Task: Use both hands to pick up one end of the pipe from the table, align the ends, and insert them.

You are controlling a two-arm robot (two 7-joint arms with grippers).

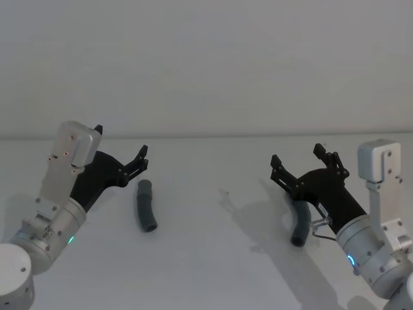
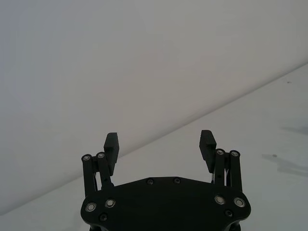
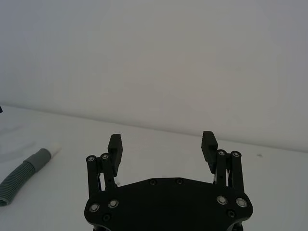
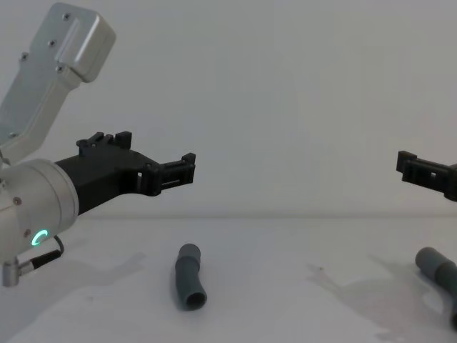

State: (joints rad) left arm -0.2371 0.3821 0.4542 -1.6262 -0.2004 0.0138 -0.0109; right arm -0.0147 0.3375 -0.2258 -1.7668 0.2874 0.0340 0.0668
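Two dark grey pipe pieces lie apart on the white table (image 1: pixel 213 258). One piece (image 1: pixel 146 206) (image 4: pixel 189 286) rests just below and beside my left gripper (image 1: pixel 120 143) (image 2: pixel 160 139) (image 4: pixel 153 161), which hangs open and empty above the table. The other piece (image 1: pixel 301 226) (image 4: pixel 435 268) lies partly hidden under my right gripper (image 1: pixel 297 156) (image 3: pixel 161 139), also open and empty. The right wrist view shows a ribbed grey piece (image 3: pixel 21 175) with a narrow white tip (image 3: pixel 55 150) lying beside that gripper, apart from its fingers.
A plain white wall (image 1: pixel 206 64) rises behind the table. A few small faint marks (image 1: pixel 224 192) dot the table between the two pieces.
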